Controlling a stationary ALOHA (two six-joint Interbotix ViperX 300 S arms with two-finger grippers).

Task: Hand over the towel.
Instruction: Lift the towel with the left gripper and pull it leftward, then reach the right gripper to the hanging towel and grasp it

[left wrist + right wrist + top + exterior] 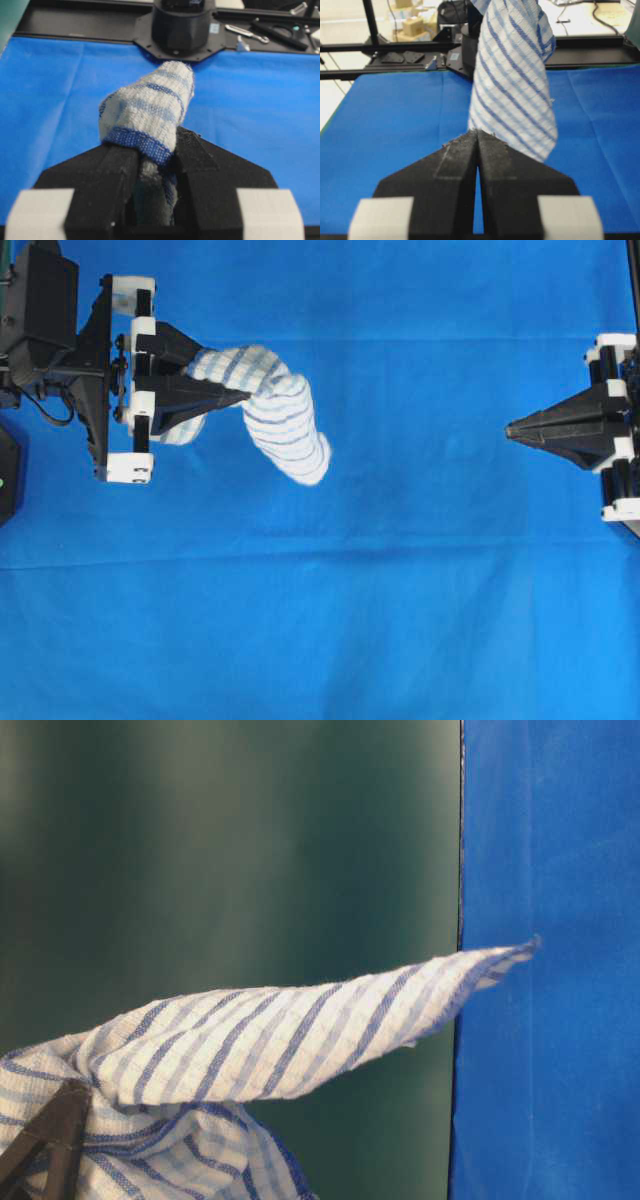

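Observation:
The towel (pixel 285 420) is a white cloth with thin blue stripes. My left gripper (pixel 240 392) is shut on one end of it and holds it above the blue sheet, the rest hanging down and toward the right. In the left wrist view the towel (pixel 150 110) bulges out between the closed fingers (pixel 107 170). In the table-level view the towel (pixel 260 1040) stretches out to a point. My right gripper (pixel 510 429) is shut and empty at the far right, well apart from the towel. In the right wrist view the towel (pixel 515 85) hangs beyond the closed tips (pixel 477 132).
A large plain blue sheet (pixel 350 620) covers the whole table. Black frame rails and loose tools (pixel 260 32) lie beyond the table's far edge. The left arm's base (pixel 465 45) stands behind the hanging towel.

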